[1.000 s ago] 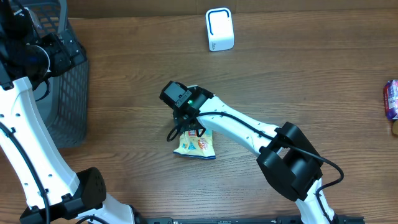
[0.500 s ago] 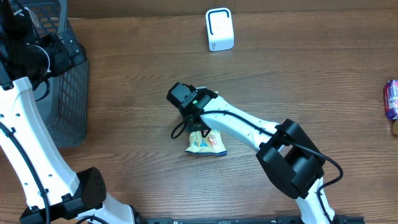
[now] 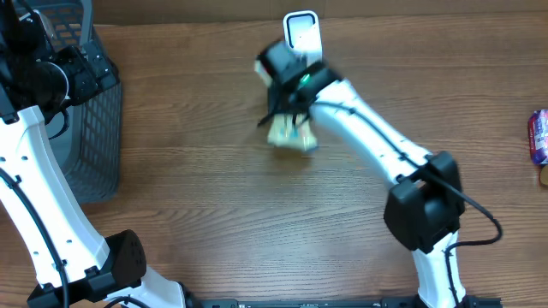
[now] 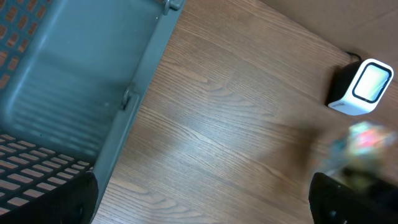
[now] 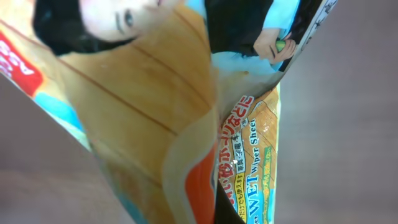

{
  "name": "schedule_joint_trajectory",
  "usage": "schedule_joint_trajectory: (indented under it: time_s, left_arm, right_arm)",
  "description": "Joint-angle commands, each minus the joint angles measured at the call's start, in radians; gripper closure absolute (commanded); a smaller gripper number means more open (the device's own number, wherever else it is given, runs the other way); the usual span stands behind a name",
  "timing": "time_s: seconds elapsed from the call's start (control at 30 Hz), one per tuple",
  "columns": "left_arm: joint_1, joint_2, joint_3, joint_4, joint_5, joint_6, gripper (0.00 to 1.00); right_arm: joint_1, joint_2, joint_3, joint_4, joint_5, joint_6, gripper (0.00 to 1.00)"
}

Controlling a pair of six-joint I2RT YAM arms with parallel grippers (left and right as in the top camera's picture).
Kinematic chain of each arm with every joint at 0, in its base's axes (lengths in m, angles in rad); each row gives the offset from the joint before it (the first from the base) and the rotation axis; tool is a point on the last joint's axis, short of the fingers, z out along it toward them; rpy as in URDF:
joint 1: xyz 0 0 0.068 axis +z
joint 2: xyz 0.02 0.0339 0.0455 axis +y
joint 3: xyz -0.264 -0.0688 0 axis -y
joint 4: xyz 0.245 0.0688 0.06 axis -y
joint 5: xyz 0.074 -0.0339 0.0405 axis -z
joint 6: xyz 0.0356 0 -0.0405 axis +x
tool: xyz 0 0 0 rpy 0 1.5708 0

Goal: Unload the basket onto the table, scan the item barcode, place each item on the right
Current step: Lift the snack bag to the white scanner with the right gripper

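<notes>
Up close, the crinkled orange and light-blue plastic packet of wet wiper sheets (image 5: 155, 124) shows a printed face, Japanese lettering and "WET Wiper Sheet". The right jaws pinch it over the brown wooden worktop (image 3: 171, 214), just beside the white box-shaped scanner with a blue-rimmed window (image 3: 301, 34); overhead it looks blurred. The left jaws stand spread wide by the grey mesh basket (image 4: 62, 93).

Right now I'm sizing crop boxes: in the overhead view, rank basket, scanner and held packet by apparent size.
Largest: basket.
Then scanner and packet, too alike to rank: packet blurred, scanner partly hidden.
</notes>
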Motion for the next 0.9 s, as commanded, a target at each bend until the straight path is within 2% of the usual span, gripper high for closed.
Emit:
schedule_joint_trajectory:
  time_s: [0.0,0.23,0.43,0.63,0.77,0.87]
  left_arm:
    - [0.010,-0.014,-0.002,-0.002,-0.006,0.015,0.00]
    - [0.010,-0.014,-0.002,-0.002,-0.006,0.015,0.00]
    - [0.010,-0.014,-0.002,-0.002,-0.006,0.015,0.00]
    - [0.010,-0.014,-0.002,-0.002,-0.006,0.015,0.00]
    - [0.010,-0.014,-0.002,-0.002,-0.006,0.015,0.00]
    - [0.010,-0.014,-0.002,-0.002,-0.006,0.015,0.00]
  right_arm:
    - [-0.080,-0.016,0.093,0.108,0.016,-0.074,0.96]
    - [-0.170,0.013,0.062,0.468,0.022,-0.074,0.96]
    - [-0.159,0.115,0.059,0.591,0.155,-0.080,0.96]
    - [-0.116,0.179,0.059,0.620,0.370,-0.356,0.96]
    - [-0.095,0.179,0.059,0.620,0.386,-0.493,0.96]
    - [-0.090,0.179,0.059,0.612,0.385,-0.534,0.96]
